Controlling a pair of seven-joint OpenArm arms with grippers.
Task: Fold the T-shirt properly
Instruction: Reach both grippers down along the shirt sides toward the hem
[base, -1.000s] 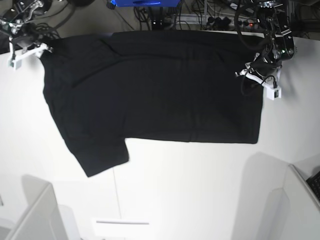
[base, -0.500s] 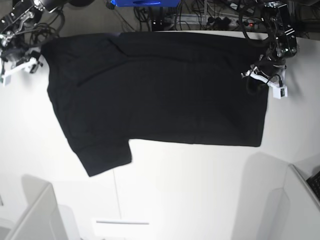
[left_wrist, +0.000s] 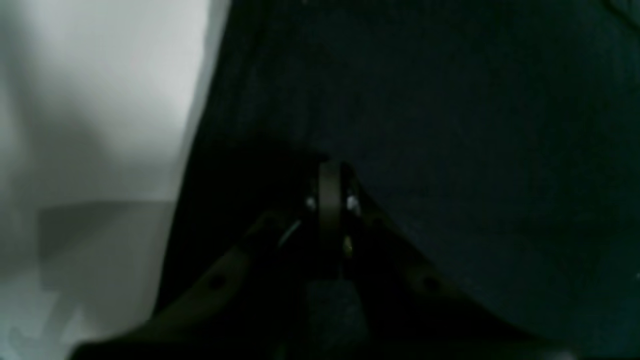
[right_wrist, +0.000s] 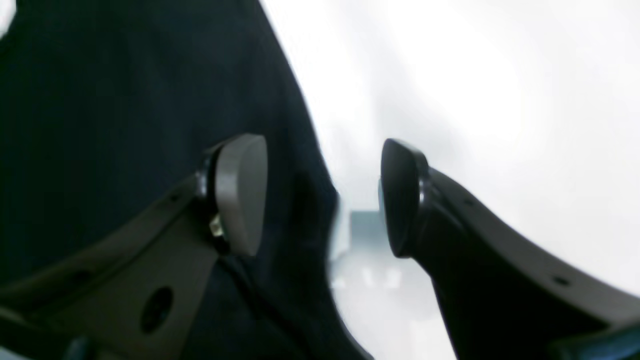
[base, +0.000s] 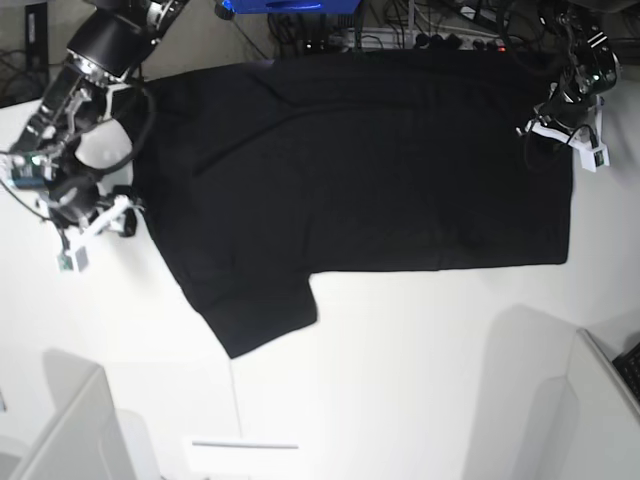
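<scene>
One T-shirt (base: 360, 170) flat on table (base: 420, 380); two pincers: left (base: 560, 135) clamped, right (base: 100, 222) spread.

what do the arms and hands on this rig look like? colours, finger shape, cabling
Both arms are black with loose black cables looped along them and white parts at the wrist. The right hand has dark curved fingers with rounded grey pads. The left hand has the same dark fingers, seen dimly. In the base view, the left hand carries a white bracket.

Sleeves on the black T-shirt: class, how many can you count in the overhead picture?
1 sleeve shows clearly, jutting from the T-shirt toward the near-left of the white table. A second may be hidden at the far edge; I cannot tell.
</scene>
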